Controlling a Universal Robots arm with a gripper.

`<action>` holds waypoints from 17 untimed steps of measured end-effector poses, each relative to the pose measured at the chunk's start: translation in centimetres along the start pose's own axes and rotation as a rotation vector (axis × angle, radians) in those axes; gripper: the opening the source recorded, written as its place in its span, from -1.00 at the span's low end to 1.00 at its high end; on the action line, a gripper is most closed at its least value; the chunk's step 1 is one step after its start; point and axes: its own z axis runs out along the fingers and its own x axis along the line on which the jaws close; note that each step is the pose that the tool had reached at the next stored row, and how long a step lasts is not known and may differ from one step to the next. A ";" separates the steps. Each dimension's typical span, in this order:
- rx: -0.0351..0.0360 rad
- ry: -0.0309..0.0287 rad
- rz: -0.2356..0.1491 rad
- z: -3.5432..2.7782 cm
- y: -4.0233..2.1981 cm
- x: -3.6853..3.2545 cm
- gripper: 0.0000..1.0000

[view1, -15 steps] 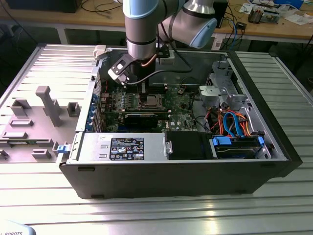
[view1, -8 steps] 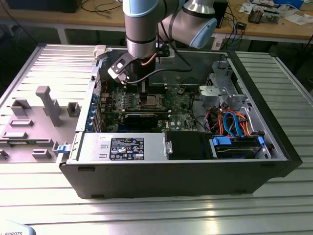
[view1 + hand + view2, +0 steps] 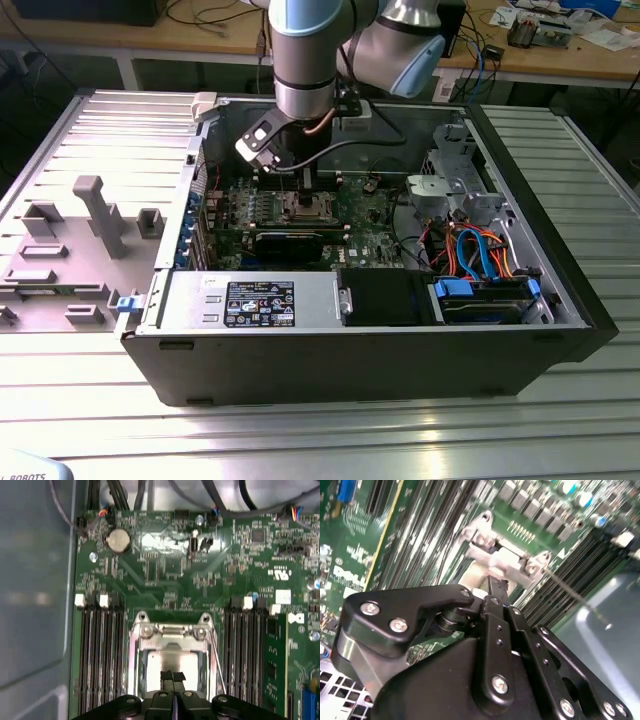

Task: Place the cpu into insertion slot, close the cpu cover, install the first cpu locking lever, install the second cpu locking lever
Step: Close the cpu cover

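Chip point(image 3: 172, 661) seated in socket point(image 3: 304, 207) mid-board, cover point(image 3: 172, 630) looks lowered over it, fingers point(image 3: 167, 676) pinched together empty on top; lever rod point(image 3: 575, 596) loose, so both levers look undone.

Shiny, probably smooth metal cpu cover point(image 3: 172, 638)

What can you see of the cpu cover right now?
The cpu cover is a thin, shiny silver metal frame with a square window, apparently lying flat on the socket between black memory slots. The chip's grey top shows through its window, where the gripper's shut jaws sit. A thin wire lever runs beside it.
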 end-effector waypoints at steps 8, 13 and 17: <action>0.0000 -0.0003 0.000 0.01 0.15 0.00 -0.79; -0.0002 0.0015 0.000 -0.06 -1.50 0.05 -0.79; 0.0000 0.0018 0.000 0.15 -2.04 0.05 -0.79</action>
